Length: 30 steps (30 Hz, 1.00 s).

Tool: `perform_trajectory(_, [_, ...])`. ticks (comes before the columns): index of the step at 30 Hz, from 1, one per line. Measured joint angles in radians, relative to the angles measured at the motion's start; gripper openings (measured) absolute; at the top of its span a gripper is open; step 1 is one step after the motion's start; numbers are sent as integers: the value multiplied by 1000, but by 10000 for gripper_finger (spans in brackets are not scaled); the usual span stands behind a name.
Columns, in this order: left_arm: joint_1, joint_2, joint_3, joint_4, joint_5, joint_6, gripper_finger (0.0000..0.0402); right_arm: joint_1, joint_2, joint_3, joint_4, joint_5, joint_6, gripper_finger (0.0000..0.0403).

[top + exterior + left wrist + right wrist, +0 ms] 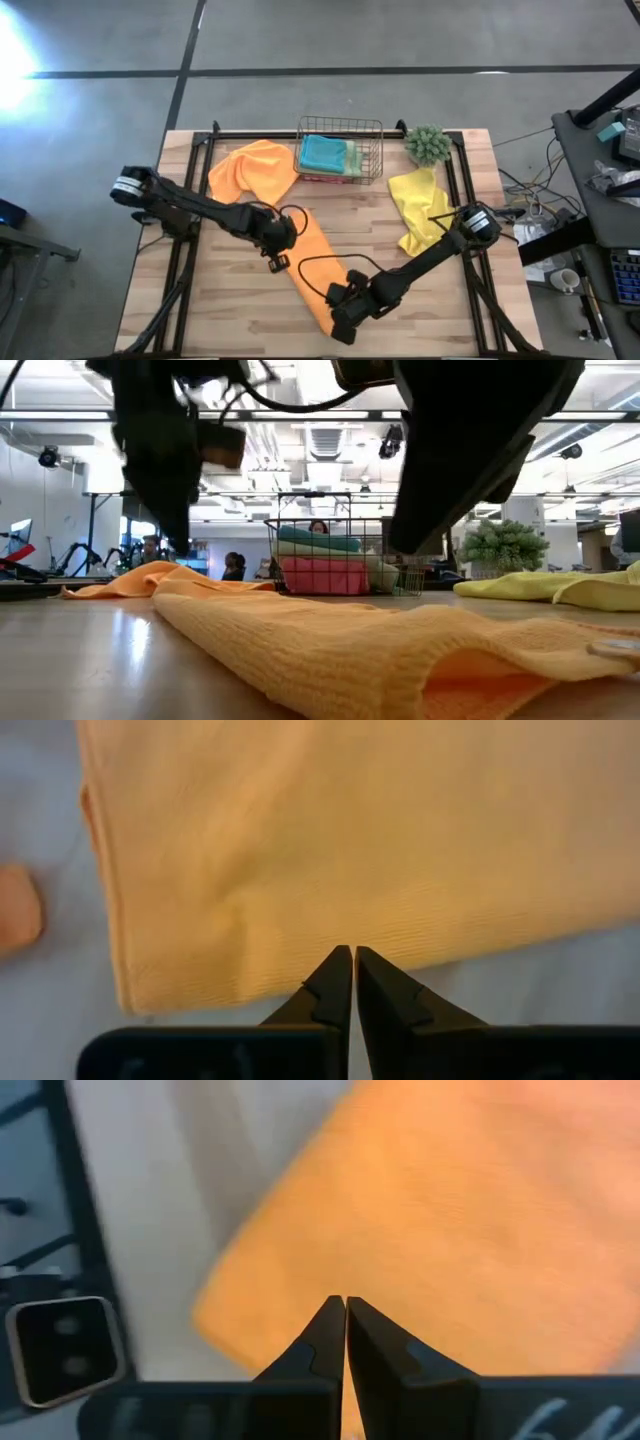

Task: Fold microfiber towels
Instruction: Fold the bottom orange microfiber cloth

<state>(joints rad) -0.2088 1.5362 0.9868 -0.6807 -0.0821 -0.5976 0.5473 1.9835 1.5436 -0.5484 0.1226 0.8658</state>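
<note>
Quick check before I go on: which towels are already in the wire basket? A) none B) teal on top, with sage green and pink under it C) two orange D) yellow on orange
B: the wire basket holds a teal towel on top, with sage green and pink layers below it in the low view.

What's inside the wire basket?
The basket holds folded towels stacked up: a teal towel on top, a green one beneath it, and a pink one lower down. Anything under them is hidden.
</note>
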Motion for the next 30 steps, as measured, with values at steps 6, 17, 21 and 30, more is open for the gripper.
perform_trajectory(6, [2,76,-33,5,-28,-34,4,-34,-4,-9,-165,29,25,8])
perform_trajectory(17, [78,82,-72,86,-56,12,4,-48,55,-19,-66,-34,55,8])
perform_trajectory(21, [133,82,-100,168,-54,27,4,-49,55,-22,-17,-48,63,8])
perform_trajectory(30, [226,81,-162,348,-10,27,4,-54,55,-26,97,-55,68,8])
